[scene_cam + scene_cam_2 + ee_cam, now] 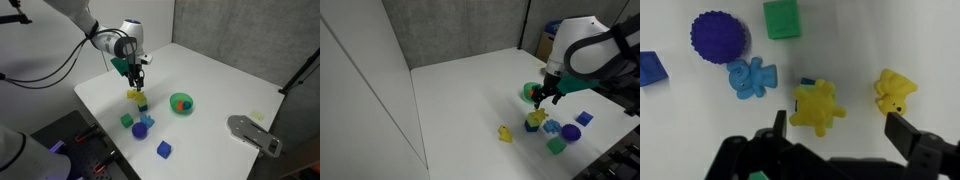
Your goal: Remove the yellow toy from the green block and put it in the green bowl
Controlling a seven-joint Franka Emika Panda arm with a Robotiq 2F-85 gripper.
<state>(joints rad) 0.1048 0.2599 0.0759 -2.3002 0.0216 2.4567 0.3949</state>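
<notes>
Closest to the wrist camera, the claw (pixel 837 125) is seen with its fingers spread wide apart and nothing held between them, a stance judged to suit straddling the yellow toy (pixel 817 105) from above. The toy is found just beyond the fingertips, nearer to one finger than to the other, so some centring is judged to be needed before a clean pinch can be made. It is perched on the green block (pixel 140 103), which is almost wholly covered from above; only a small dark corner is shown beside the toy, and what that corner belongs to cannot be told. Because the toy is raised on the block, it can be gripped at its sides without the surface (pixel 680 130) being scraped. A second small yellow piece (pixel 895 90) lies just beside the far finger and could be caught by mistake. Further out, a light blue figure (pixel 750 78), a purple spiky ball (pixel 720 38) and a darker green cube (pixel 782 18) are grouped close together. Farthest off, the green bowl (pixel 181 102) is set clear of the cluster, with a small reddish thing inside it, so the toy is judged to need lifting and carrying across.
</notes>
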